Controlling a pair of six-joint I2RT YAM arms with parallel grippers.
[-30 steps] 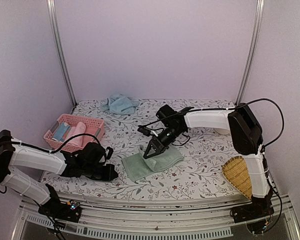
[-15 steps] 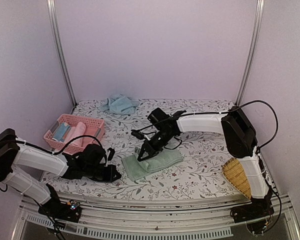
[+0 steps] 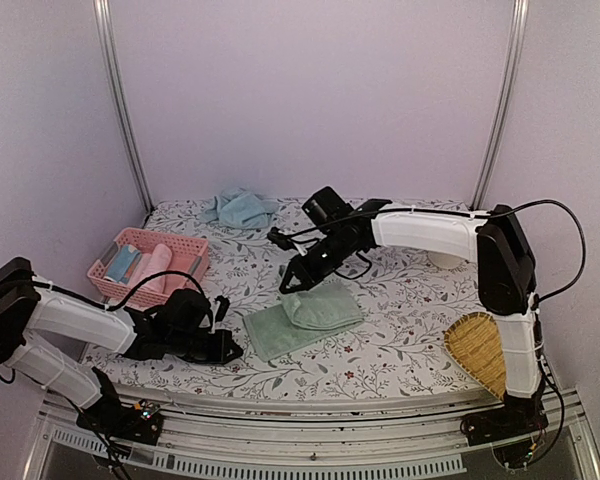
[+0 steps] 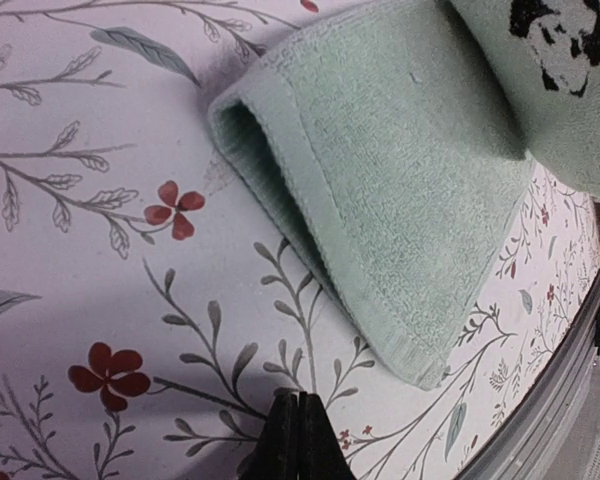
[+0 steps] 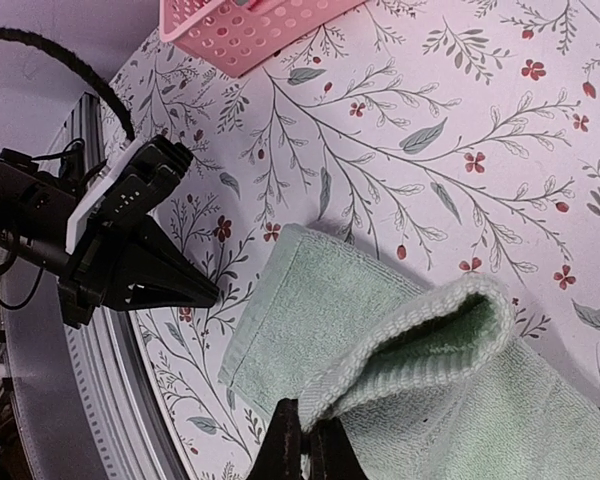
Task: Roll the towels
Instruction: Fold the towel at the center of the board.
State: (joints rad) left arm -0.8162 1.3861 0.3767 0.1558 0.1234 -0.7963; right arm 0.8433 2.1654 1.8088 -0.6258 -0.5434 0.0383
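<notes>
The pale sage green towel [image 3: 302,322] lies on the floral table near the front, its right part folded over into a thick lump. My right gripper [image 3: 291,285] hangs just over the towel's back left edge. In the right wrist view the right gripper [image 5: 308,425] is shut on the hem of the green towel [image 5: 310,300], which it holds up as an open loop. My left gripper [image 3: 230,350] is shut and empty, low on the cloth just left of the towel. The left wrist view shows the left gripper [image 4: 298,400] short of the green towel's [image 4: 400,190] corner. The light blue towel [image 3: 240,208] lies crumpled at the back.
A pink lattice basket [image 3: 130,285] with rolled items stands at the left, also in the right wrist view as the pink basket [image 5: 250,25]. A woven bamboo tray [image 3: 477,350] leans at the right front. The table's metal front rail [image 3: 310,445] runs close below both arms.
My right gripper went from already holding up the green towel's edge to a higher spot farther back, pulling the folded edge up. The left arm has barely moved.
</notes>
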